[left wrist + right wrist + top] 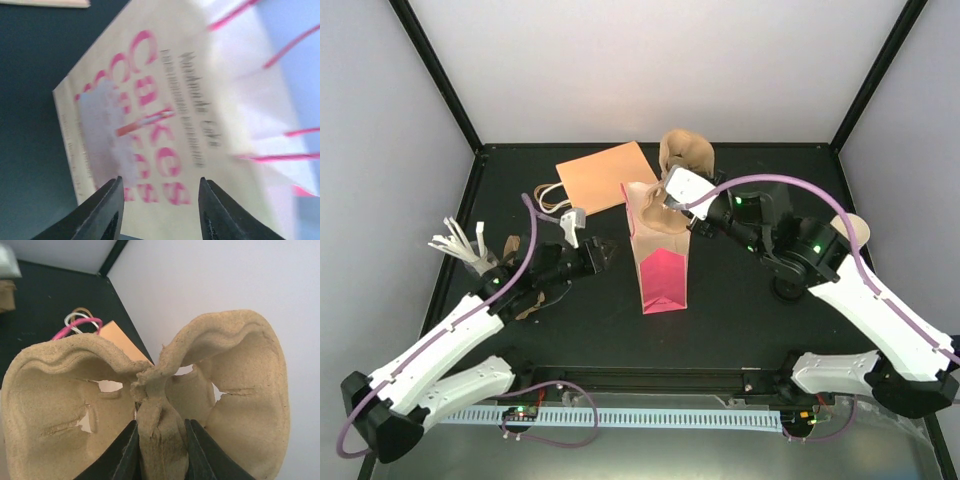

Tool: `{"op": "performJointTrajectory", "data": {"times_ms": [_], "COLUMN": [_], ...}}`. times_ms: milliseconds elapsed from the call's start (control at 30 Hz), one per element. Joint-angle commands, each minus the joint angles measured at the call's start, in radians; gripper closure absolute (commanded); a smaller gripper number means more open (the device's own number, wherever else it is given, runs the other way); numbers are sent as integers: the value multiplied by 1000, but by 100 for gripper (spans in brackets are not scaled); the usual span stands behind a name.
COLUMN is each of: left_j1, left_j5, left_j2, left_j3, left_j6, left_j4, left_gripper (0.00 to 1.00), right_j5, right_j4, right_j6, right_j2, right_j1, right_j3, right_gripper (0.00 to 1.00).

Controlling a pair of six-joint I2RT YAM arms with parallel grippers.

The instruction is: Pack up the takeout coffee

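The right claw point(160, 432), clamped on the pulp carrier point(227, 390) over the paper bag point(660, 265), should lower squarely while the open left claw point(160, 187) steadies the bag wall; the takeout coffee point(852, 228) apparently sits half-hidden behind the right arm.

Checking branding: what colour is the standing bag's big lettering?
Pink lettering, clearest in the left wrist view.

the paper bag point(660, 255) is pale kraft with pink lettering and a bright pink face toward 6 o'clock. at its 11 o'clock lies a plain orange bag point(605, 175). the pulp carrier point(240, 390) is mottled tan, the right gripper point(161, 424) and table point(740, 320) black.
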Motion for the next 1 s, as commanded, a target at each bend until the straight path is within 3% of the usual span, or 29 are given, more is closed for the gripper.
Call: {"op": "performJointTrajectory", "data": {"times_ms": [0, 100, 267, 533, 967], "left_j1": [-74, -128, -198, -293, -298], "left_j5": [-79, -140, -239, -477, -526], "left_j2": [-42, -33, 9, 105, 175], "left_j3": [116, 181, 250, 307, 345], "left_j6": [26, 62, 111, 140, 164], "left_j4": [-67, -98, -118, -191, -181], "left_gripper": [51, 41, 35, 34, 36], "right_j5": [116, 126, 151, 173, 213], "right_j4": [59, 72, 94, 99, 75], "right_j6": [-86, -93, -125, -160, -176], "right_j2": [33, 48, 55, 66, 79], "right_j1": [-1, -1, 13, 26, 65], "right_j3": [16, 4, -30, -56, -113], "right_gripper": [75, 74, 74, 74, 74]}}
